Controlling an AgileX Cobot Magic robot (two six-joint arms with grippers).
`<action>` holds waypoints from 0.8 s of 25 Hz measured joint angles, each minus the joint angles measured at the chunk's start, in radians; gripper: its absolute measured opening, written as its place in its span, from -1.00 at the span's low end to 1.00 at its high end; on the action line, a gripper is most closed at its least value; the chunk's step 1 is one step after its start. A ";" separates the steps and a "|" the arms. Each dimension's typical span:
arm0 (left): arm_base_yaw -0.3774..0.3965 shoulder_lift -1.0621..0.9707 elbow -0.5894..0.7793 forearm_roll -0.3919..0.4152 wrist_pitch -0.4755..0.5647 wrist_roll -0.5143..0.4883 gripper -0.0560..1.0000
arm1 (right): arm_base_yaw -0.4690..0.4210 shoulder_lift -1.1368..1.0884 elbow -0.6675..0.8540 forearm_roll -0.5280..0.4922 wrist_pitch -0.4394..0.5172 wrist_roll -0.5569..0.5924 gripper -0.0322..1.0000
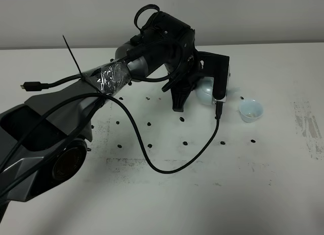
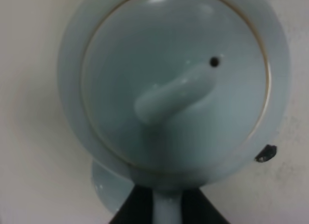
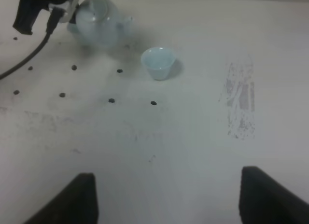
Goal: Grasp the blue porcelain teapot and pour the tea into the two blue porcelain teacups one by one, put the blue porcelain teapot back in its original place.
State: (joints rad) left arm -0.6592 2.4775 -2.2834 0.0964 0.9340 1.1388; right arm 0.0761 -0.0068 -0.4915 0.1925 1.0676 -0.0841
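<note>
As left gripper (image 2: 166,209) is clenched on loop handle (image 2: 167,197) of blue porcelain teapot (image 2: 72,89), pot sits directly ahead of my fingertips, upright, lid (image 2: 145,45) on, knob (image 2: 174,91) up. Long axis, handle to spout, runs straight away from left fingers (image 2: 133,210): handle nearest, spout (image 3: 127,20) at far end, toward teacup (image 3: 158,62) side. Teacup upright on table (image 3: 193,137), beyond spout, apart from pot. Cannot tell if pot base touches table. Right gripper (image 3: 166,185) released, jaws wide apart, nothing between; pot and cup well ahead of it.
</note>
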 joint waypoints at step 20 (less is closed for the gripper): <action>-0.032 0.000 0.000 0.063 -0.067 0.074 -0.81 | 0.000 0.000 0.000 0.000 0.000 0.000 0.21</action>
State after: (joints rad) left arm -0.6907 2.4775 -2.2834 0.1596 0.8671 1.2128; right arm 0.0761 -0.0068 -0.4915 0.1925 1.0676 -0.0841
